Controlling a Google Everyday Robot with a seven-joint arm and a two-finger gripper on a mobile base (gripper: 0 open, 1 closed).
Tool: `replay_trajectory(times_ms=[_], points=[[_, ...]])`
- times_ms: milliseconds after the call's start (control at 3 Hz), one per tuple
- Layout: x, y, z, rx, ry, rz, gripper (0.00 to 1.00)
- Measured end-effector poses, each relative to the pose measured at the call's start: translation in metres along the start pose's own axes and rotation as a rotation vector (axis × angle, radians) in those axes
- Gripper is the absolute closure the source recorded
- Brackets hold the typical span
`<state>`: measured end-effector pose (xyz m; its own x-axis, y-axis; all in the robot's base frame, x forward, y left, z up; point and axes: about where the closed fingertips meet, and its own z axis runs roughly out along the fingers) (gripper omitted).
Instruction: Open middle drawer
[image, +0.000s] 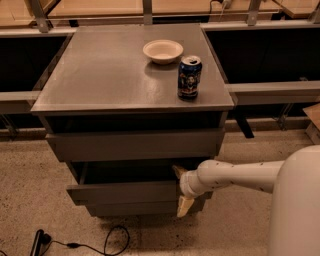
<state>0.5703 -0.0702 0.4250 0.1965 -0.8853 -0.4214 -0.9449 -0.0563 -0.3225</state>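
Observation:
The middle drawer (125, 192) is the second of three dark-grey fronts in the cabinet. It stands pulled out a little, and a dark gap shows above its front panel. My gripper (181, 189) is at the right end of that front, reaching in from the right on the white arm (235, 176). It is open: one cream fingertip (177, 171) sits above the panel's top edge in the gap, and the other (184, 206) hangs below the panel. The top drawer (135, 145) is closed, and the bottom drawer (135, 210) shows just under the middle one.
On the cabinet top (100, 75) stand a cream bowl (163, 51) and a dark drink can (189, 76). My white body (297, 210) fills the lower right. A black cable (75, 245) lies on the speckled floor in front. Dark shelving flanks the cabinet.

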Motion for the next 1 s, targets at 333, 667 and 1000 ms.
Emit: replay_trajectory(times_ms=[333,667,1000], points=[[-0.010,0.015,-0.005,-0.072,-0.019,-0.005,0.26],[-0.016,0.025,-0.006,-0.121,-0.024,-0.009,0.45],[-0.024,0.031,-0.006,-0.171,-0.040,-0.017,0.38]])
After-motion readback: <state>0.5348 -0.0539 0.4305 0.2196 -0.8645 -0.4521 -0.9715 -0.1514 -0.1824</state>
